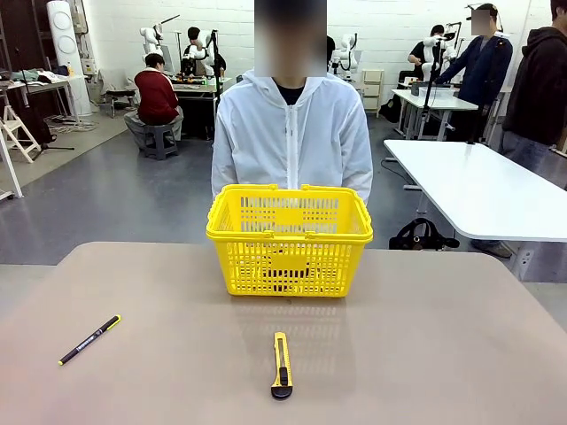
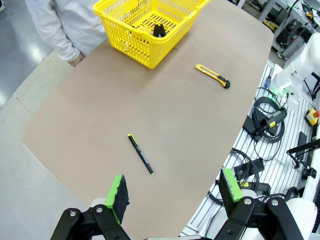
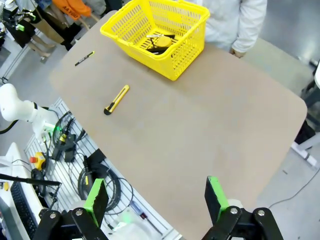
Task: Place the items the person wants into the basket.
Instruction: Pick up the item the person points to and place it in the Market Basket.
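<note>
The yellow lattice basket (image 1: 288, 237) stands at the table's far middle, right in front of the person (image 1: 292, 133) in a white hooded jacket. Inside the basket (image 3: 186, 56) lie the small yellow-and-black tape measure (image 3: 159, 45) and the slim white marker (image 3: 161, 35). In the left wrist view a dark part of the tape measure (image 2: 159, 31) shows inside the basket (image 2: 131, 44). My left gripper (image 2: 174, 192) hangs open high over the table's near edge, holding nothing. Equally high and far from the basket, my right gripper (image 3: 157, 197) is open with nothing between its fingers.
A black pen with a yellow tip (image 1: 89, 340) lies at the near left of the table. A long yellow utility knife (image 1: 281, 364) lies near the front middle. The person's hand (image 3: 236, 52) hangs at the far edge. Cables and equipment (image 2: 267, 120) sit beside the table.
</note>
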`<state>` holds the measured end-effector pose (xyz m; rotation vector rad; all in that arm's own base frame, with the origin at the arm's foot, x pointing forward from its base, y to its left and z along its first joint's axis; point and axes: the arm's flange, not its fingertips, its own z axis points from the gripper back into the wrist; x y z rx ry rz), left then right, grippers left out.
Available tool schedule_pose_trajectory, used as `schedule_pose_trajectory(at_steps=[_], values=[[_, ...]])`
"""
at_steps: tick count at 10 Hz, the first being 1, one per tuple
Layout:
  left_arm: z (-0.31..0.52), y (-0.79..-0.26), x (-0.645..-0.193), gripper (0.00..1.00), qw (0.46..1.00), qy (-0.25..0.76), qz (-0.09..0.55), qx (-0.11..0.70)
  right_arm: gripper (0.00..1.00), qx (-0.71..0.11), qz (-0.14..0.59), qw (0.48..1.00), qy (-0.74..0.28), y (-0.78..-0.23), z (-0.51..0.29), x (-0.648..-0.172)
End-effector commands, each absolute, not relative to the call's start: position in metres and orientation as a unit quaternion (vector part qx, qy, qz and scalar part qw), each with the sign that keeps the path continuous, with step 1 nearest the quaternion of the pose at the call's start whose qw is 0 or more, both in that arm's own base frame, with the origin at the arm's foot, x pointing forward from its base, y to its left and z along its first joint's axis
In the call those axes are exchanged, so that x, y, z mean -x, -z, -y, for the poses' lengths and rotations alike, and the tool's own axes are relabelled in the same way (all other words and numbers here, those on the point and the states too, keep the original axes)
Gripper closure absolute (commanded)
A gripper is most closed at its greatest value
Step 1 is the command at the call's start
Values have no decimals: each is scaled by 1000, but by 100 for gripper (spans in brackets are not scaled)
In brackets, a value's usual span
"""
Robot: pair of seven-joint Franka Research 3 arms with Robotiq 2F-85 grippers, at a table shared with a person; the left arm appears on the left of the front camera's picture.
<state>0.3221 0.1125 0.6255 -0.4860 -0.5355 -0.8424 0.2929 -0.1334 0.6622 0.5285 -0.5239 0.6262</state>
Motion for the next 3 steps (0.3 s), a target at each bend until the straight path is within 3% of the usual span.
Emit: schedule_pose_trajectory(at_steps=[1, 3], values=[[-114, -625, -321, 6, 842, 407, 262, 238, 0, -266, 257, 876, -308, -663, 133, -294], [-114, -625, -321, 6, 842, 407, 262, 238, 0, -266, 257, 876, -308, -663, 133, -294]])
